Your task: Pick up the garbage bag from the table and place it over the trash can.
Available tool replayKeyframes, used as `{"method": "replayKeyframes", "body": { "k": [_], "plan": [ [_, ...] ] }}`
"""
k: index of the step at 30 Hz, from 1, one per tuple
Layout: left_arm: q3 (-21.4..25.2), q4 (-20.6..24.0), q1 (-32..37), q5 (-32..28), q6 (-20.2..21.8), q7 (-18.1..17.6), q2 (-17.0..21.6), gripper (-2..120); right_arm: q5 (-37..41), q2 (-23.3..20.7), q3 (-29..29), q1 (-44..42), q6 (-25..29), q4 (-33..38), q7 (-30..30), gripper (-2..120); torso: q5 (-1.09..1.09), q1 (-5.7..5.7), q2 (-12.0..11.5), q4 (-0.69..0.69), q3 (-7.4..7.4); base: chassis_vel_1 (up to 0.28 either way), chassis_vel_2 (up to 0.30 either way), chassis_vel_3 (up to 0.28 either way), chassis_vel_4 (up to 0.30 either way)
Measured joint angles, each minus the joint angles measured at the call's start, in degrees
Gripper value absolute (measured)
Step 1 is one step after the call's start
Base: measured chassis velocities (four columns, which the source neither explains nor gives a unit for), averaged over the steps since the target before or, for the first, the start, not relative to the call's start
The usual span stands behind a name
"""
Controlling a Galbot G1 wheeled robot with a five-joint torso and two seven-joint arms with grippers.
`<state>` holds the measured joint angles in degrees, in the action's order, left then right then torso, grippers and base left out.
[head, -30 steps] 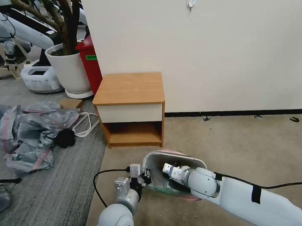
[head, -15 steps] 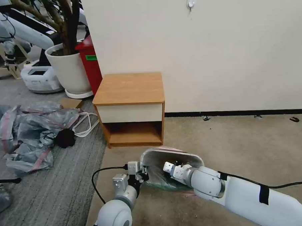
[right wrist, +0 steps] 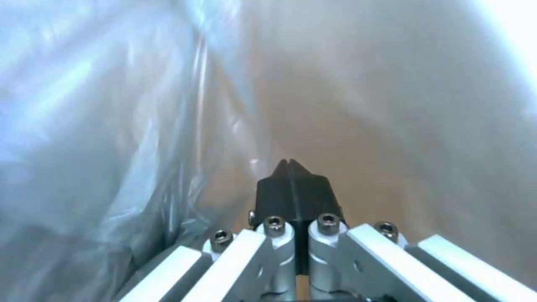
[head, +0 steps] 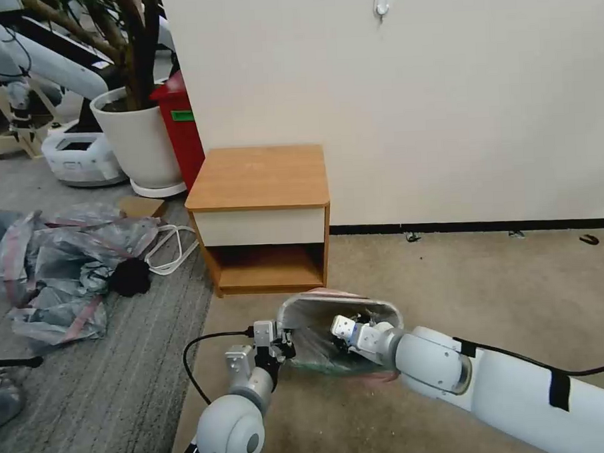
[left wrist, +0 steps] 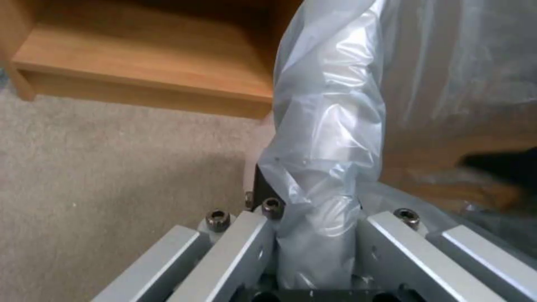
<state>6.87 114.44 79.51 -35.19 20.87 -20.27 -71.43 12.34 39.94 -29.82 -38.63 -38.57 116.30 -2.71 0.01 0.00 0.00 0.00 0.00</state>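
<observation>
While the left gripper [head: 281,345] stays clamped on a bunched fold of the thin translucent grey plastic garbage bag [head: 321,356] at the near left rim, the right gripper [head: 350,326], fingers pressed together, has risen but stays inside the small cream-beige rectangular trash can [head: 379,308]. The bag mouth now sits further over the rim; lining appears nearly complete. Beyond stands the orange-brown wooden table [head: 260,178].

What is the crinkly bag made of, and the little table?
The garbage bag looks like thin see-through grey plastic: shiny, creased, the bin's colour showing through it. The table looks like orange-brown wood or wood-look board, smooth and matt, with faint grain and a cream drawer front.
</observation>
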Motion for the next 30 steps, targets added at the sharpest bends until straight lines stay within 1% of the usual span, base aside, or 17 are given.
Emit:
{"method": "replayKeyframes", "body": {
  "k": [1,4,6,8,9,10,12,13,14,15,18,19,21,24,26,27,30],
  "plan": [
    [0.0,0.0,0.0,0.0,0.0,0.0,0.0,2,0.0,0.0,0.0,0.0,0.0,0.0,0.0,0,0.00,0.00,0.0,0.00,0.00,0.000,0.000,0.000,0.000],
    [0.4,0.0,0.0,-0.7,0.0,-0.4,0.2,2,1.2,-2.3,5.2,-3.0,1.6,4.6,0.0,0,0.01,0.00,0.0,0.00,0.00,0.000,0.000,0.000,0.000],
    [0.4,0.0,0.0,-0.7,0.0,-0.4,0.2,2,1.3,-2.5,5.7,-3.3,1.7,4.9,0.0,0,0.01,0.00,0.0,0.00,0.00,0.000,0.000,0.000,0.000],
    [0.8,0.2,-0.1,-1.8,0.0,-0.8,0.7,2,2.1,-5.6,13.7,-8.5,3.9,10.3,-0.3,0,-0.01,0.00,0.0,-0.02,0.00,0.000,0.000,0.000,0.000],
    [1.0,0.3,0.0,-2.2,0.0,-0.9,0.7,2,2.1,-6.5,16.1,-10.2,4.5,11.8,-0.4,0,0.03,0.00,0.0,0.01,0.00,0.000,0.000,0.000,0.000],
    [1.0,0.3,0.0,-2.2,0.0,-0.9,0.7,2,2.1,-6.5,16.1,-10.2,4.5,11.8,-0.4,0,0.03,0.00,0.0,0.01,0.00,0.000,0.000,0.000,0.000],
    [1.9,1.0,0.1,-4.5,0.3,-2.1,0.9,2,2.1,-8.9,25.2,-17.2,7.2,16.1,-0.3,0,-0.03,0.00,0.0,-0.02,0.00,0.000,0.000,0.000,0.000],
    [2.2,1.4,0.2,-5.6,0.6,-2.7,0.9,2,2.0,-9.1,28.2,-19.2,8.1,17.2,0.6,0,0.01,0.00,0.0,-0.02,-0.01,0.000,0.000,0.000,0.000],
    [2.2,1.4,0.2,-5.6,0.6,-2.7,0.9,2,2.0,-9.1,28.2,-19.2,8.1,17.2,0.6,0,0.01,0.00,0.0,-0.02,-0.01,0.000,0.000,0.000,0.000],
    [2.6,2.2,0.6,-7.2,0.9,-3.7,0.9,2,1.8,-8.9,31.1,-21.3,9.3,18.2,3.0,0,-0.02,0.00,0.0,-0.02,0.00,0.000,0.000,0.000,0.000],
    [3.5,4.4,2.1,-11.1,2.1,-5.9,1.4,2,0.8,-6.2,37.5,-25.5,12.5,18.8,7.8,0,0.00,0.00,0.0,0.00,0.00,0.000,0.000,0.000,0.000],
    [3.5,4.4,2.1,-11.1,2.1,-5.9,1.4,2,0.8,-6.2,37.5,-25.5,12.5,18.8,7.8,0,0.00,0.00,0.0,0.00,0.00,0.000,0.000,0.000,0.000],
    [4.5,6.6,3.2,-15.0,3.4,-8.3,2.3,2,0.6,-2.6,41.3,-29.1,14.9,18.6,12.7,0,0.00,0.00,0.0,-0.01,-0.01,0.000,0.000,0.000,0.000],
    [5.4,8.1,3.6,-19.2,4.8,-10.7,3.3,2,1.8,0.4,42.0,-30.2,16.7,17.6,16.4,0,-0.01,0.00,0.0,-0.01,0.00,0.000,0.000,0.000,0.000],
    [6.3,9.2,3.6,-22.4,5.8,-12.8,4.9,2,3.6,3.5,41.6,-30.2,20.2,15.4,18.9,0,-0.02,0.00,0.0,0.00,0.00,0.000,0.000,0.000,0.000],
    [6.3,9.2,3.6,-22.4,5.8,-12.8,4.9,2,3.6,3.5,41.6,-30.2,20.2,15.4,18.9,0,-0.02,0.00,0.0,0.00,0.00,0.000,0.000,0.000,0.000],
    [7.8,10.2,3.5,-25.8,6.2,-14.3,6.8,2,6.9,6.2,40.9,-29.5,27.9,12.0,19.5,0,-0.01,0.00,0.0,0.00,0.00,0.000,0.000,0.000,0.000]
  ]
}}
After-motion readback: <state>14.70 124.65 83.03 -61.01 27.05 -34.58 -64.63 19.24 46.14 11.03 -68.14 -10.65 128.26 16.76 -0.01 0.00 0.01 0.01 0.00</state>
